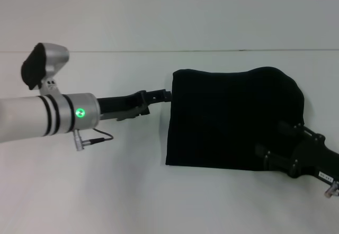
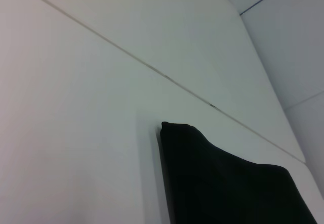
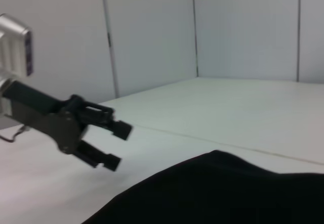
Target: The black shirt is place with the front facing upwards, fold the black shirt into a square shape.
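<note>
The black shirt (image 1: 228, 117) lies folded into a rough rectangle on the white table, right of centre in the head view, with no print showing. My left gripper (image 1: 165, 95) hovers just off the shirt's far left corner, apart from the cloth. In the right wrist view the left gripper (image 3: 116, 145) stands open with nothing between its fingers. My right gripper (image 1: 275, 141) rests over the shirt's near right corner, dark against the dark cloth. The left wrist view shows one shirt (image 2: 217, 188) corner; the shirt (image 3: 228, 193) fills the right wrist view's foreground.
The white table (image 1: 106, 191) spreads wide to the left and front of the shirt. A seam line (image 1: 132, 51) crosses it at the back. Pale wall panels (image 3: 152, 31) stand beyond the table. A grey cable (image 1: 98, 135) loops under the left wrist.
</note>
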{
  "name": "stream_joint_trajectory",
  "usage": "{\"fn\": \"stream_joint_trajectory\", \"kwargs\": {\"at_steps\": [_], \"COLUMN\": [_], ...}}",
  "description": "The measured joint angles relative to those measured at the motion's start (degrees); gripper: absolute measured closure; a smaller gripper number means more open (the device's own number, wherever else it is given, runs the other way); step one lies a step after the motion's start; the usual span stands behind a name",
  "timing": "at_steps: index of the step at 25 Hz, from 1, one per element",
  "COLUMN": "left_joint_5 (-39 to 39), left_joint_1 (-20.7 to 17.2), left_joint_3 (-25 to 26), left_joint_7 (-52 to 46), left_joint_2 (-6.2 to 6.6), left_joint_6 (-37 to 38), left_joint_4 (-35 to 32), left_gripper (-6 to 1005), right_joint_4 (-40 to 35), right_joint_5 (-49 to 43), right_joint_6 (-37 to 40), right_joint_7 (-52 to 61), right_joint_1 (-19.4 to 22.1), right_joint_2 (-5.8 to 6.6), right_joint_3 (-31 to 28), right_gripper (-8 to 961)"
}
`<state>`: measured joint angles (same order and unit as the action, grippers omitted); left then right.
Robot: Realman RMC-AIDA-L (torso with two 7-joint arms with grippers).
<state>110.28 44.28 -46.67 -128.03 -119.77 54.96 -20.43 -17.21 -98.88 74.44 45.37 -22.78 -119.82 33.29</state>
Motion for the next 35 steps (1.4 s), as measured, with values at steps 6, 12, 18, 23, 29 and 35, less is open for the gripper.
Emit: {"fn": "stream_joint_trajectory", "kwargs": {"at_steps": [6,12,18,23,29,35], "left_joint_5": [0.92,0.75,0.39,0.39,0.43,0.48], "left_joint_1": [1.25,2.33,3.34,4.34,5.17,5.37], "left_joint_3": [-0.62,-2.77,-2.83,-2.90,-2.91,-3.58], "left_joint_7": [0.24,0.17,0.15,0.42,1.57,2.44], "left_joint_2": [-2.58,-4.28,-4.50,-4.59,-4.68,-4.71], "left_joint_6": [-4.10,-8.15,-8.44,-8.54,-9.09,-9.26], "left_joint_4": [0.02,0.25,1.40,2.55,3.21,3.35], "left_gripper": [78,78,77,90,130,169], "right_joint_4": [0.00,0.09,0.08,0.11,0.06,-0.18], "right_joint_5": [-0.07,-0.09,-0.09,-0.09,-0.09,-0.09], "right_joint_6": [0.14,0.28,0.43,0.72,1.42,1.67], "right_joint_7": [-0.52,-0.72,-0.73,-0.73,-0.72,-0.47], "right_joint_1": [1.00,1.17,1.17,1.15,1.08,1.13], "right_joint_2": [-0.03,-0.06,-0.06,-0.06,-0.06,-0.06], "right_joint_3": [2.40,3.30,3.55,3.56,3.62,3.63], "right_gripper": [40,40,40,39,39,41]}}
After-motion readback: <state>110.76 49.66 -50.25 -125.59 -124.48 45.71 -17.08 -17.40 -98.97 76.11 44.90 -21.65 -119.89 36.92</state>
